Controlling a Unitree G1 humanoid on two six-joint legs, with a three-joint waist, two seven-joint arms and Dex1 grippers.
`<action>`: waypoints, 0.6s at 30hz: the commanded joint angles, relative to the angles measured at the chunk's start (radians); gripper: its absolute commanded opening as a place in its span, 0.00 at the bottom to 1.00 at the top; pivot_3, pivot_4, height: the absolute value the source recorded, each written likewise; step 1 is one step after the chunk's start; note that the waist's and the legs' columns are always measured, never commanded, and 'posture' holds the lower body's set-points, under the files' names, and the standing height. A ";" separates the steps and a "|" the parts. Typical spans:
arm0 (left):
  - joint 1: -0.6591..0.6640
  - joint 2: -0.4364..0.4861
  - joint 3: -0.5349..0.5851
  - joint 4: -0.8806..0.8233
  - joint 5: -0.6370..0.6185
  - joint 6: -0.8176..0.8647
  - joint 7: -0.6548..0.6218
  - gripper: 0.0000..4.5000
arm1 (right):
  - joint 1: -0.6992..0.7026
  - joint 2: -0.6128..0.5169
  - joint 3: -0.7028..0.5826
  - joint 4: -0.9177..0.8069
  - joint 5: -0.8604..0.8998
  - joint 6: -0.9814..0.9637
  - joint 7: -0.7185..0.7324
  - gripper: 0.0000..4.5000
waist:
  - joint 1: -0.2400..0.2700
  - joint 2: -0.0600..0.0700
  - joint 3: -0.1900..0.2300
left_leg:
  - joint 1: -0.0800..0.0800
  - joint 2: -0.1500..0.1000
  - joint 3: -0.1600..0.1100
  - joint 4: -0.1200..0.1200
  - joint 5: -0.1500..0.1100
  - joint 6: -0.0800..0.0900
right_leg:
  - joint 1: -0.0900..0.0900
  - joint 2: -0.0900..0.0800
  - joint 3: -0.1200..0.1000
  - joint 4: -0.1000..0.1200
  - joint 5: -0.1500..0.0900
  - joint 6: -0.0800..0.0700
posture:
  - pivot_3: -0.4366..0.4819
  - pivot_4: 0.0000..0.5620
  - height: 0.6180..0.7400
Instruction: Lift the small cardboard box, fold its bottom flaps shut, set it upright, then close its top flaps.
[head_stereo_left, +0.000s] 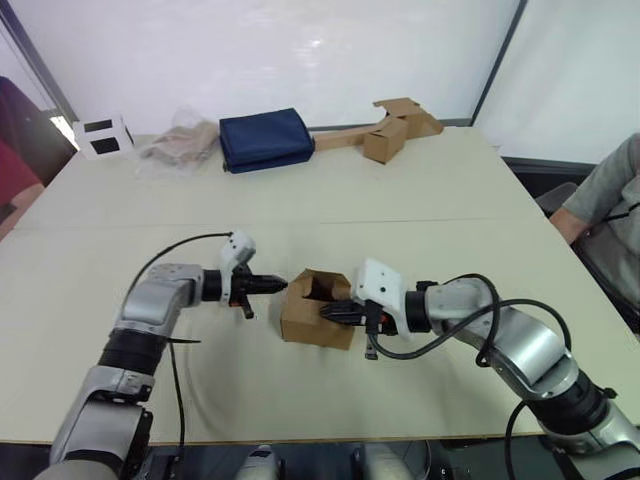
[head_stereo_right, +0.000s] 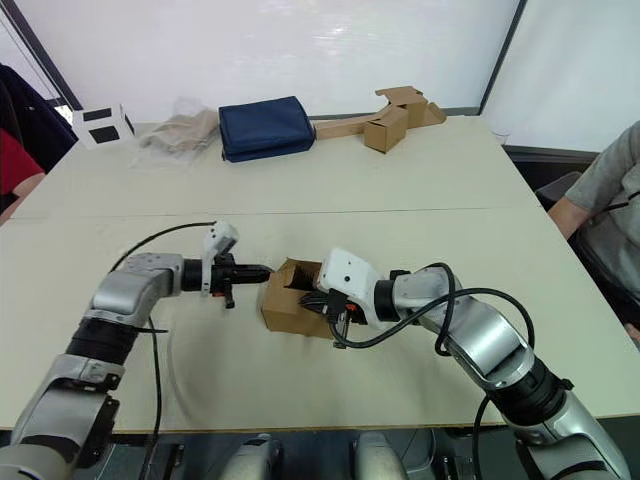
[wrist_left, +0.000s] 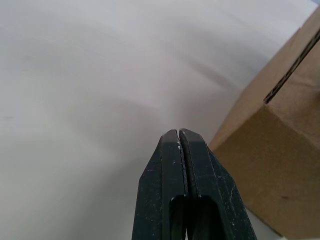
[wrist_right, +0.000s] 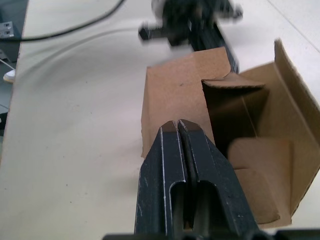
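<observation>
The small cardboard box (head_stereo_left: 305, 325) stands on the table between my two arms, its open end facing up. Its top flaps (wrist_right: 292, 100) stand open, and the one with the curved tuck tab (wrist_right: 255, 185) is bent down inside. The bottom flaps are hidden under the box. My left gripper (head_stereo_left: 281, 284) is shut, and its tip is at the box's upper left edge. In the left wrist view the box wall (wrist_left: 280, 150) is just beside the fingertips. My right gripper (head_stereo_left: 326, 313) is shut with nothing in it, its tip lying over the box's near wall (wrist_right: 170, 100).
At the back of the table lie a navy folded bag (head_stereo_left: 265, 138), a crumpled plastic bag (head_stereo_left: 180, 145), a white block with black squares (head_stereo_left: 103, 136) and joined cardboard boxes on a long strip (head_stereo_left: 395, 128). A person's arm (head_stereo_left: 605, 205) is at the right edge, and a red sleeve (head_stereo_left: 15, 180) at the left.
</observation>
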 joint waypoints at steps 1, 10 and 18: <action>0.017 0.059 0.077 -0.091 -0.069 0.069 -0.013 0.00 | 0.008 0.004 0.004 0.024 -0.039 -0.058 0.016 0.00 | 0.000 0.000 0.000 | 0.000 0.000 0.000 0.000 0.000 0.000 | 0.000 0.000 0.000 0.000 0.000 0.000 | 0.48 0.27 1.00; 0.081 0.161 0.119 -0.417 -0.289 0.298 -0.069 0.00 | 0.007 0.024 -0.002 0.068 -0.070 -0.110 0.047 0.00 | 0.000 0.000 0.000 | 0.000 0.000 0.000 0.000 0.000 0.000 | 0.001 0.000 0.000 0.000 0.000 0.000 | 0.48 0.27 1.00; 0.122 0.153 0.028 -0.457 -0.270 0.272 -0.051 0.00 | 0.005 0.039 -0.006 0.084 -0.094 -0.126 0.050 0.00 | 0.001 0.000 0.000 | 0.001 0.000 0.000 0.000 0.000 0.000 | 0.001 0.000 0.000 0.000 0.000 0.000 | 0.48 0.27 1.00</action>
